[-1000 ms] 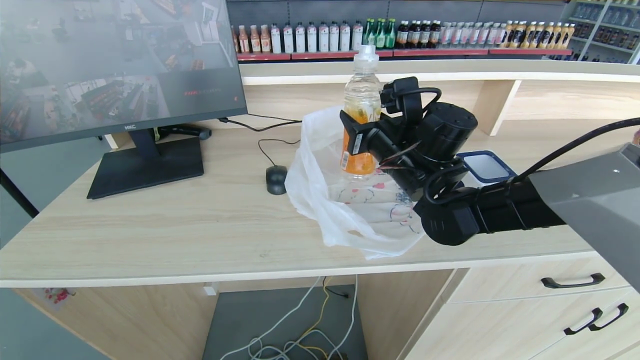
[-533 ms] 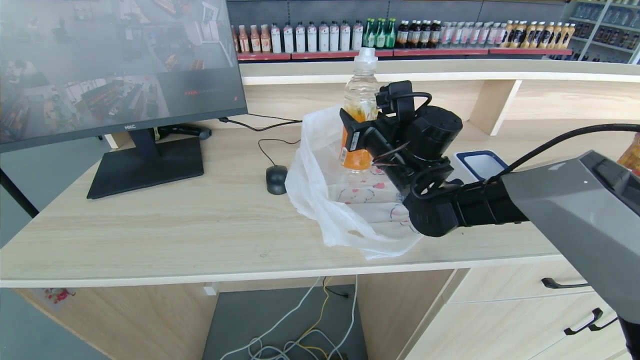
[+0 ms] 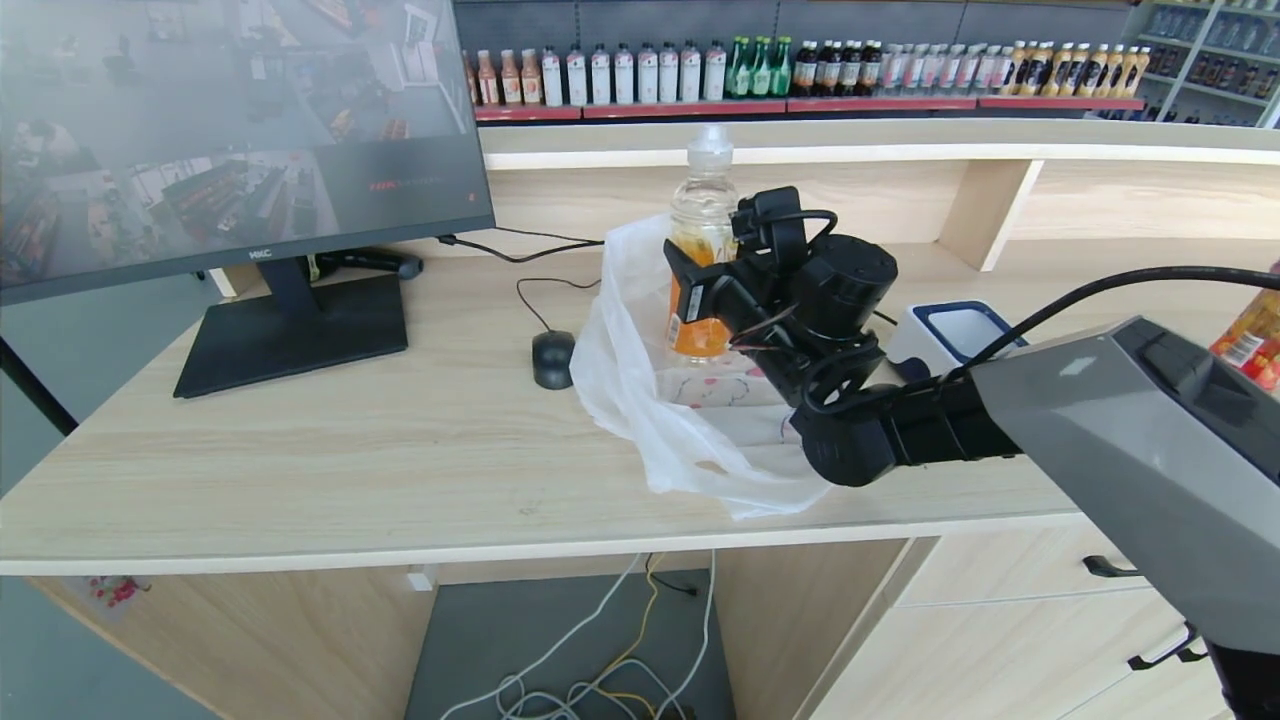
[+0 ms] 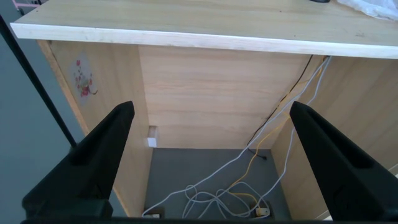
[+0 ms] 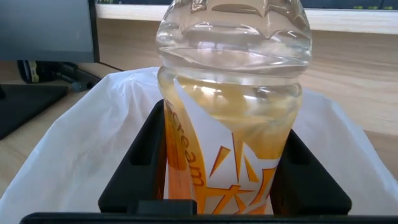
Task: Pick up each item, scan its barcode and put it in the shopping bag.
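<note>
1. Spanning the head view, the light wooden counter carries everything. Its right end is hidden behind the right arm.
2. A dark monitor stands at the counter's left rear, its top and left side cut off by the frame.
3. The shopping bag, thin white plastic with a faint printed pattern inside, lies crumpled near the middle of the counter with its mouth open. Its right side is hidden by the arm.
4. The right gripper is over the bag's mouth, its jaws pinching the bottle at the label. The far finger is hidden behind the bottle.
5. The left gripper is held nearly level in front of the counter's front edge, jaws spread wide with nothing between them and loose cables on the floor beneath.
6. The bottle is clear plastic with a white cap, pale liquid showing above and an orange label round the lower half. It stands upright, long axis vertical and cap up, with its base lowered into the bag's mouth. Whether the base touches down cannot be told. The right wrist view cuts off its cap and base.
7. A white scanner with a blue rim sits just right of the bag, partly covered by the arm.
8. A black mouse lies just left of the bag.
</note>
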